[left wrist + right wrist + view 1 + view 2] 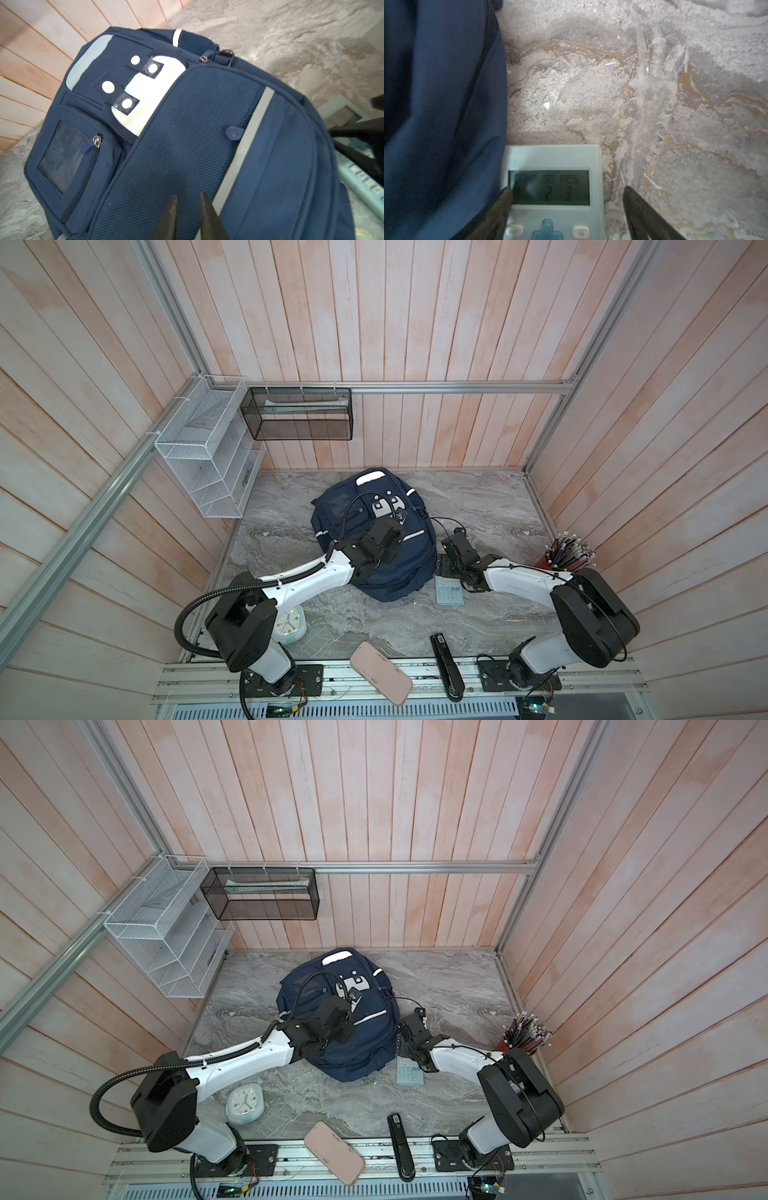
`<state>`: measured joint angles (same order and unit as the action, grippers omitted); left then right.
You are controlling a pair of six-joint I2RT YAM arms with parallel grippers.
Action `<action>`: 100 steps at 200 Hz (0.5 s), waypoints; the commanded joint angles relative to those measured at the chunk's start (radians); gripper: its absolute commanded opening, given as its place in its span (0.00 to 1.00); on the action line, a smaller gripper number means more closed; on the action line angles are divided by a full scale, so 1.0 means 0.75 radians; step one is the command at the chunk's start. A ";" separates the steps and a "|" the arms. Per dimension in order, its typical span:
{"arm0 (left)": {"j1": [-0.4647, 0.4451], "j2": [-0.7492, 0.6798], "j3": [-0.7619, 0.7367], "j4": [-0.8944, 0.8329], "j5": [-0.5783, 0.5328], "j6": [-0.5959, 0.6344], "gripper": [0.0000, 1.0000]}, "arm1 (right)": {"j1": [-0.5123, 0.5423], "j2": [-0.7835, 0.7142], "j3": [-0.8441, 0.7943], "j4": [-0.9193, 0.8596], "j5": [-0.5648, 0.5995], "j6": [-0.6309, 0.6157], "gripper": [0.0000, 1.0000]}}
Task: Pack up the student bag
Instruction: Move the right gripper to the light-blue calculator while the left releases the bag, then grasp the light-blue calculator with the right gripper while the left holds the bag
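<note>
left gripper (pixel 189 195): narrow, we see only a slim gap between the jaws; we can't tell if any fabric is pinched
bag (pixel 270 155): lies on the table (pixel 675 104), mesh front panel right under the left gripper; its side is just beside the right gripper
right gripper (pixel 568 188): wide, we see nothing held
calculator (pixel 552 158): flat on the table, screen end between the right jaws, just beside the bag

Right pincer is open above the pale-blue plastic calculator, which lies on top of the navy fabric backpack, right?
Not on top: the right wrist view shows the pale-blue plastic calculator on the grey marble tabletop beside the navy fabric backpack. The right pincer is open above it.
</note>
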<state>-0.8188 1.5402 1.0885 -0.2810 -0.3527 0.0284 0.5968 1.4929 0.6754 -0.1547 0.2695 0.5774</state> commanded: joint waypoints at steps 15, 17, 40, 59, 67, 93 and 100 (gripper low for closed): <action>0.003 -0.155 -0.036 -0.028 0.060 -0.066 0.33 | 0.055 -0.142 -0.099 -0.123 -0.157 0.053 0.91; 0.001 -0.164 -0.043 -0.026 0.062 -0.068 0.36 | 0.054 -0.152 -0.102 -0.123 -0.157 0.056 0.91; 0.006 -0.272 -0.126 0.005 0.088 -0.093 0.72 | 0.055 -0.239 -0.095 -0.142 -0.179 0.065 0.93; 0.007 -0.334 -0.178 0.009 0.214 -0.057 0.86 | 0.085 -0.252 -0.106 -0.139 -0.247 0.067 0.95; 0.001 -0.345 -0.198 0.009 0.258 -0.028 0.87 | 0.111 -0.237 -0.108 -0.157 -0.248 0.074 0.95; -0.061 -0.337 -0.248 -0.003 0.179 0.093 0.89 | 0.176 -0.190 -0.150 -0.174 -0.253 0.078 0.97; -0.075 -0.328 -0.251 -0.005 0.140 0.104 0.89 | 0.185 -0.180 -0.152 -0.184 -0.250 0.083 0.97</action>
<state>-0.8375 1.2819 0.9295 -0.2764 -0.2222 0.0273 0.7074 1.3243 0.6006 -0.2317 0.1230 0.6178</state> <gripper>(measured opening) 0.894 0.964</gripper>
